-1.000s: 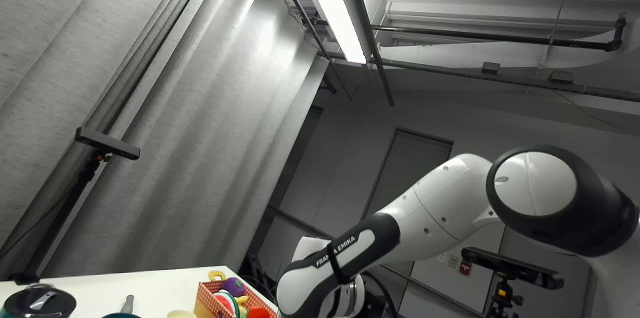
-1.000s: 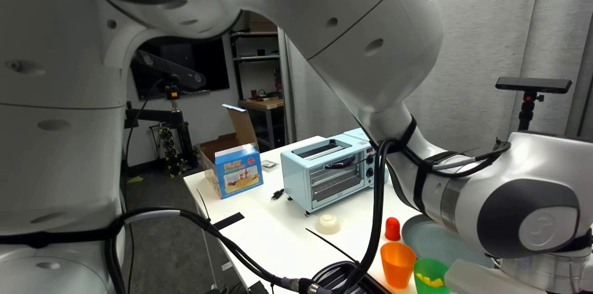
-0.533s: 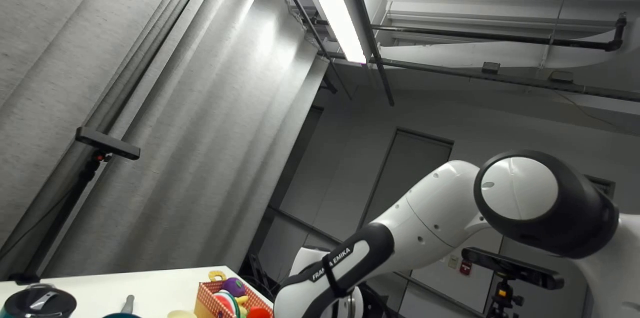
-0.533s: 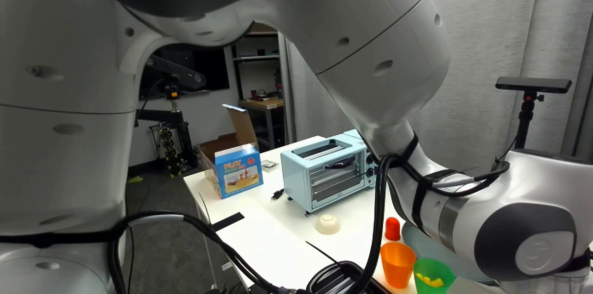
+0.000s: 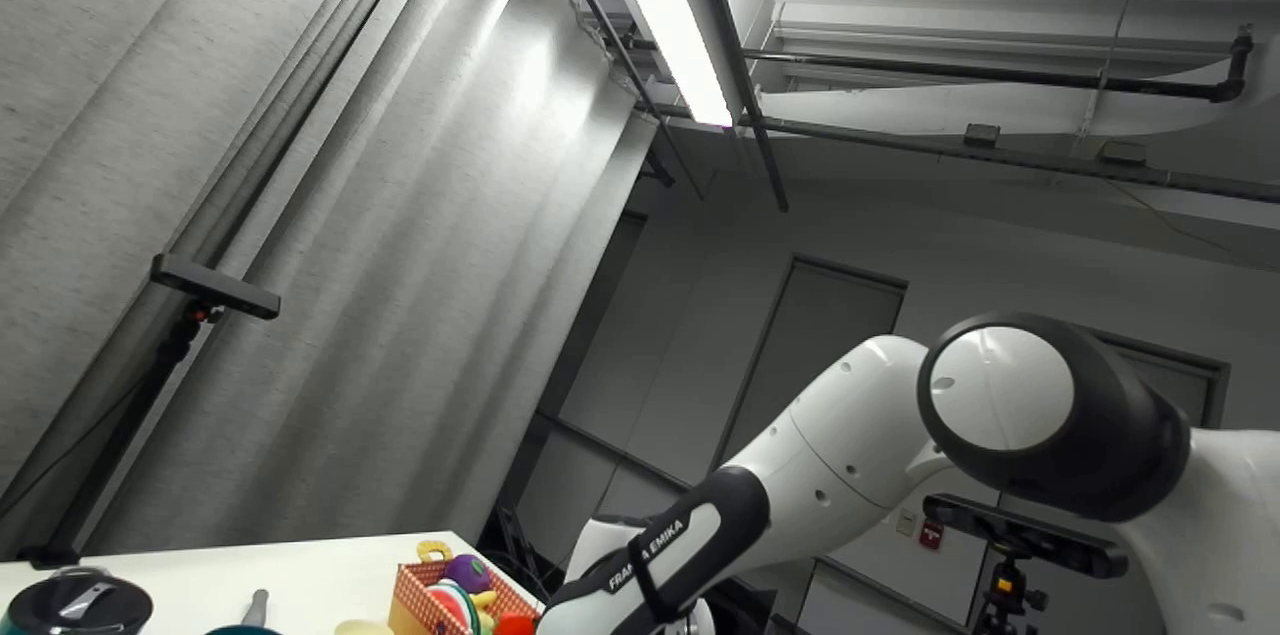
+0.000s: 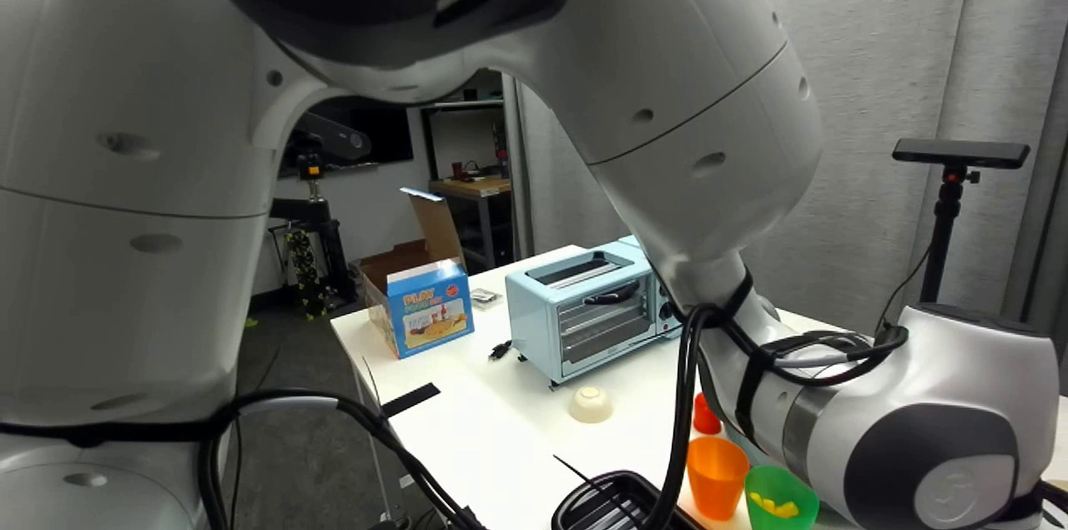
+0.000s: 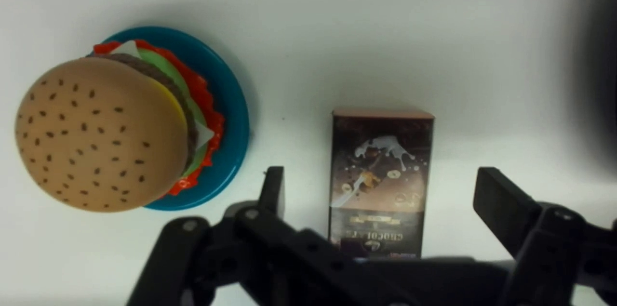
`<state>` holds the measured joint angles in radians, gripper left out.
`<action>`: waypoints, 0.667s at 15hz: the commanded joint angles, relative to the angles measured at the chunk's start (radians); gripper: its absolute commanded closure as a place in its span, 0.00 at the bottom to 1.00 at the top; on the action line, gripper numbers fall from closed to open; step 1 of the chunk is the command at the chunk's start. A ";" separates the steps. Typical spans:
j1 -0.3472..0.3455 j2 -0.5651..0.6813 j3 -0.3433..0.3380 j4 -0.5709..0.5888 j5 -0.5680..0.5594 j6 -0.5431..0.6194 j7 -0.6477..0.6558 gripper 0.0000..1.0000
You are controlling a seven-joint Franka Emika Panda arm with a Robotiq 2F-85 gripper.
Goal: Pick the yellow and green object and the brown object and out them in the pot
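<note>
In the wrist view a brown chocolate box (image 7: 378,152) lies flat on the white table; its near end is hidden behind the gripper's linkage. My gripper (image 7: 381,183) is open, one finger on each side of the box, with a gap on both sides and nothing held. The gripper is out of sight in both exterior views. A teal pot with a dark lid (image 5: 82,603) stands at the lower left of an exterior view, cut by the frame edge. I cannot surely pick out the yellow and green object; a green cup (image 6: 776,517) holds yellow pieces (image 6: 772,505).
A toy burger (image 7: 101,135) sits on a teal dish (image 7: 231,108) left of the gripper. A dark blurred shape (image 7: 600,79) is at the right. A toy basket (image 5: 410,605), orange cup (image 6: 716,480), black tray (image 6: 576,505), cream bowl (image 6: 591,405) and toaster oven (image 6: 534,321) stand around.
The arm has come steadily lower in both exterior views, moving down and left in the view with the basket. The table objects have stayed in place.
</note>
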<state>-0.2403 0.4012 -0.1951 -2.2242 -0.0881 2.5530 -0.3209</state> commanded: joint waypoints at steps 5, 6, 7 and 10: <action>-0.021 0.053 0.042 0.001 0.013 0.058 0.003 0.00; -0.020 0.057 0.043 0.000 0.013 0.061 0.006 0.00; -0.025 0.064 0.045 0.014 0.014 0.052 0.002 0.00; -0.031 0.072 0.047 0.028 0.017 0.046 -0.002 0.24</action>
<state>-0.2442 0.4572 -0.1668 -2.2151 -0.0835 2.5760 -0.3180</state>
